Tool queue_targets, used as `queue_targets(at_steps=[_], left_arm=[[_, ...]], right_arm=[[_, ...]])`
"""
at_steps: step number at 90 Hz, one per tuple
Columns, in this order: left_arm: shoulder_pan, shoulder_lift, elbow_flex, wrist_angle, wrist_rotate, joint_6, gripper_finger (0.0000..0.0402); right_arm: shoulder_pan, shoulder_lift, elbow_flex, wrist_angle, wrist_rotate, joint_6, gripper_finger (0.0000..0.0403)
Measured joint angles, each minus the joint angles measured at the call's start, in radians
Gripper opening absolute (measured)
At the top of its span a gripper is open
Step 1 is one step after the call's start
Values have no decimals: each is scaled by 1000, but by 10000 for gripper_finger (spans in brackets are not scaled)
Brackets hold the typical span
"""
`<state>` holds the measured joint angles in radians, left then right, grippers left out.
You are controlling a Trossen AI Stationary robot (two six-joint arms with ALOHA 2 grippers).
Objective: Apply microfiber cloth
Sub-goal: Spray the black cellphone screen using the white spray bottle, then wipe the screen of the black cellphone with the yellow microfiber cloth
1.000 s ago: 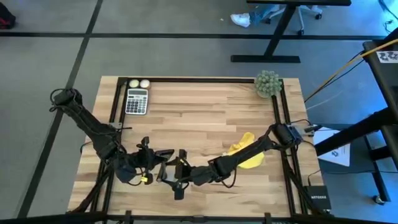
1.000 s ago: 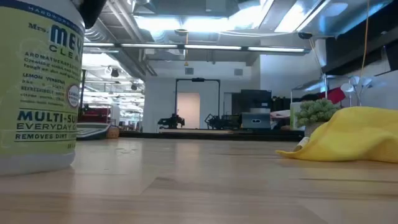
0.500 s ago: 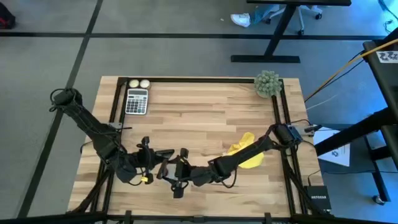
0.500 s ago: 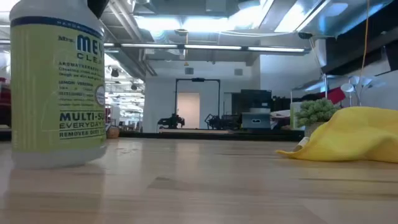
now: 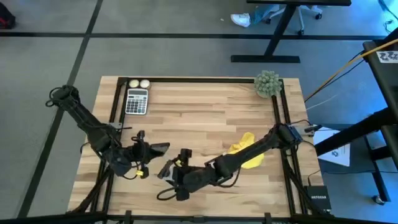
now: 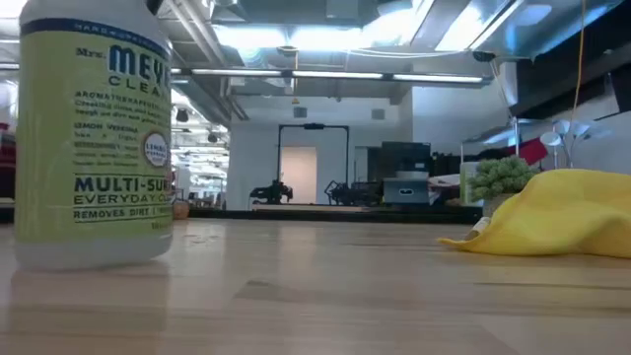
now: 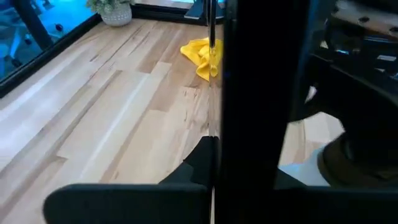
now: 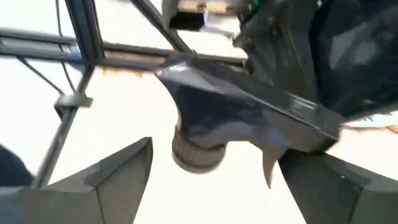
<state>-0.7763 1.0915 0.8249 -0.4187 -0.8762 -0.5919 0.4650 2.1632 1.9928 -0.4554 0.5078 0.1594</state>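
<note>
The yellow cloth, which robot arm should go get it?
Probably the right arm. The microfiber cloth lies untouched right beside that arm, on its side of the table. The left gripper is farther off, across the table near the spray bottle.

Both arms reach low over the near part of the bench (image 5: 205,106), their wrists drawn toward each other. The left gripper (image 5: 155,149) sits at the end of a bent, dark arm — its fingers closed together. The right gripper (image 5: 169,175) lies just beside it, nearer the front edge — fingers parted.
</note>
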Motion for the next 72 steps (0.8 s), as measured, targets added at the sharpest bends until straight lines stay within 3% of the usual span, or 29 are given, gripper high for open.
queue_targets(at_steps=[31, 49, 72], left_arm=[[44, -12, 0, 5, 2, 36, 8], [167, -12, 0, 120, 12, 128, 8], [392, 33, 1, 422, 310, 371, 8]], right_arm=[[1, -1, 233, -519, 4, 140, 323], [21, -3, 268, -767, -30, 294, 323], [70, 0, 86, -1098, -30, 597, 323]])
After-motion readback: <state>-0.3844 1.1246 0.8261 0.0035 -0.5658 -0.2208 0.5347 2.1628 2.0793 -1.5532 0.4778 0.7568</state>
